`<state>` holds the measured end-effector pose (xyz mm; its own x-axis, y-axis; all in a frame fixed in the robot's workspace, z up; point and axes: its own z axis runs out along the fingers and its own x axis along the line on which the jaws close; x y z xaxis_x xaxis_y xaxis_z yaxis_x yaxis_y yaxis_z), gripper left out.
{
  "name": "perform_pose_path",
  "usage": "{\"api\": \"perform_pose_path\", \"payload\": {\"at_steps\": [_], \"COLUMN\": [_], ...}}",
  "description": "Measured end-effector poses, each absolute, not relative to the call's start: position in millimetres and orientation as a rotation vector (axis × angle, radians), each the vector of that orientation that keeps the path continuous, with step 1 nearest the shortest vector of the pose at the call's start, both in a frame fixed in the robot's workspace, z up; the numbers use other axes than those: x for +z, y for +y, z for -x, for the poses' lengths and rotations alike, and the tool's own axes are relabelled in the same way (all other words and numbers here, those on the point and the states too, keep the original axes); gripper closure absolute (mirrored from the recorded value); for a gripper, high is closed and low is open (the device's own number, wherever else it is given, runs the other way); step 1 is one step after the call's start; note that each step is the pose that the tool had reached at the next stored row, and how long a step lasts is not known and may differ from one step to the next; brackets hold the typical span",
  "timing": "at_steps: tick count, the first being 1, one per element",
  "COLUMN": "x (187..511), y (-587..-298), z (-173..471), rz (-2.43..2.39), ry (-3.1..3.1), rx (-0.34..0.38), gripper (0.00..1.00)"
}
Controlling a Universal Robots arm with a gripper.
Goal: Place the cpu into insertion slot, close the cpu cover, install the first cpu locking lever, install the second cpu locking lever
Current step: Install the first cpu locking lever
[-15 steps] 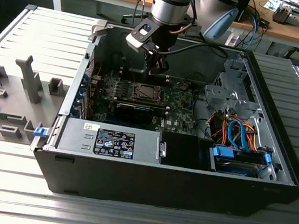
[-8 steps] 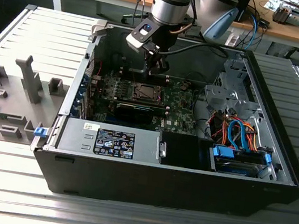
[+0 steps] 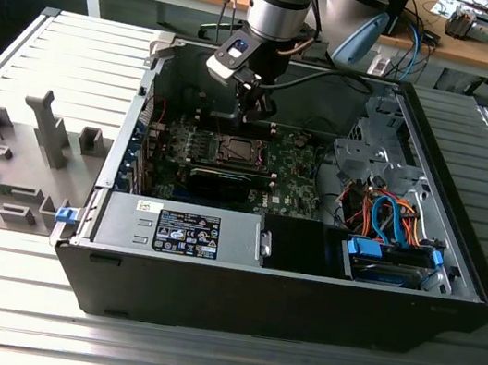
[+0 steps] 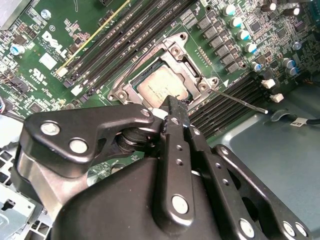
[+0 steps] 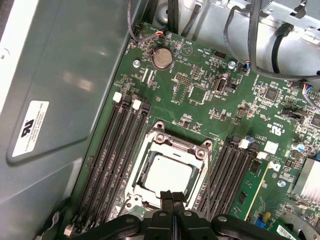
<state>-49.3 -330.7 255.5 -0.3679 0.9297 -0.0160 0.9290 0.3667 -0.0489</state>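
I see the gripper (image 3: 258, 108) low inside the open case (image 3: 253, 296), over the middle of the board (image 5: 200, 95). In both wrist views its two fingers are pressed together and hold nothing. The joined tip (image 4: 172, 102) is at one edge of the cover (image 4: 187, 62). I cannot tell if it touches the metal or hangs just above it.

The cpu (image 5: 167, 175) lies flat in the slot (image 5: 142, 172), which sits between two groups of long memory connectors (image 5: 110, 150). Its pale top shows through the window of the cover (image 5: 172, 145), and the frame seems to lie down around it. So I judge the placing done and the cover lowered, or nearly.

In the second wrist view a thin lever (image 4: 240, 100) reaches out from a corner of the cover, across the connectors beside it. To me it looks not latched, so I believe the work is now at pressing the cover or at this lever.

To do this well I push with the closed tip on the metal frame alone, never on the cpu top. I go down slowly and straight, because the tip is narrow and can slip onto the small parts of the board. I watch that the frame stays level on all sides.
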Motion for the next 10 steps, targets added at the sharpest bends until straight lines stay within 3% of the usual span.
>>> {"api": "perform_pose_path", "payload": {"at_steps": [10], "x": [255.5], "y": [-330.7], "z": [49.3], "rz": [1.739], "ry": [-2.598], "rx": [0.077], "gripper": [0.89]}}
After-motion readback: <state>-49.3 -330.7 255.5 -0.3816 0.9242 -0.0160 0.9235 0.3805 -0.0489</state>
